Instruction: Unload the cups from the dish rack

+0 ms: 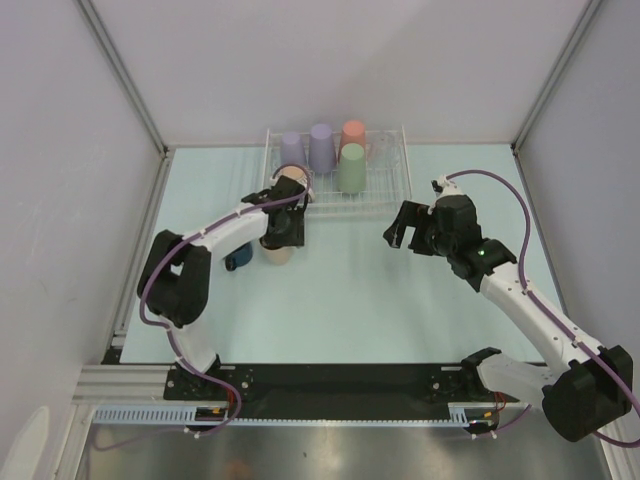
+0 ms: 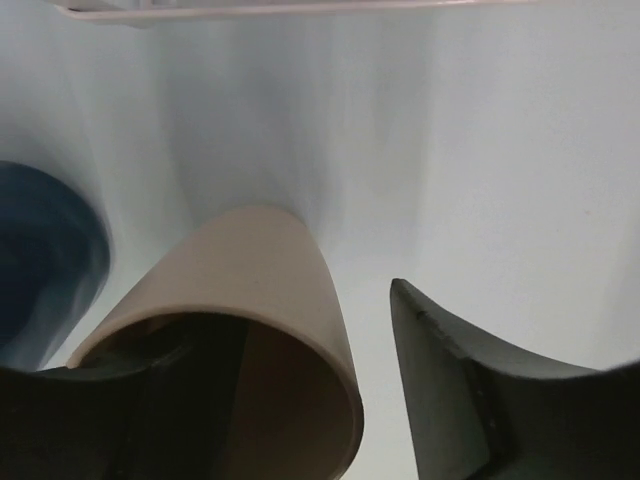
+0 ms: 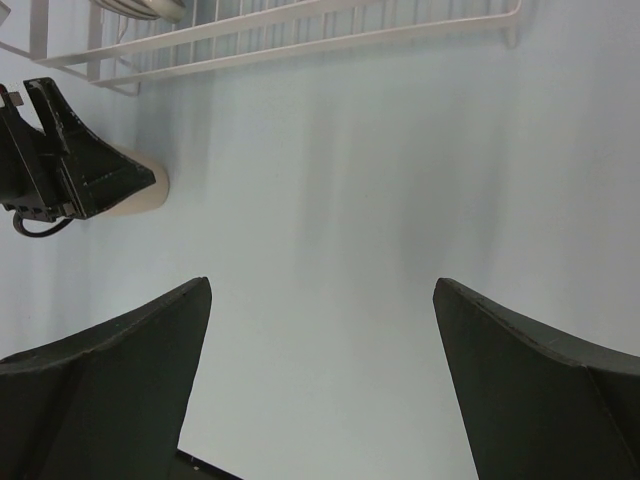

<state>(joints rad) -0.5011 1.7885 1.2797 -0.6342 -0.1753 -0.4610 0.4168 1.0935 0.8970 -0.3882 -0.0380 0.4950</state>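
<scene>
The white wire dish rack stands at the back middle. It holds two lavender cups, a salmon pink cup and a pale green cup. A beige cup sits at the rack's front left corner, partly behind my left arm. My left gripper is open around the wall of a tan cup on the table. One finger is inside the cup and the other finger stands apart outside it. The dark navy mug lies just left of it. My right gripper is open and empty.
The rack's front edge shows at the top of the right wrist view, with the tan cup and the left gripper's fingers at the left. Frame posts and grey walls close in the table on three sides.
</scene>
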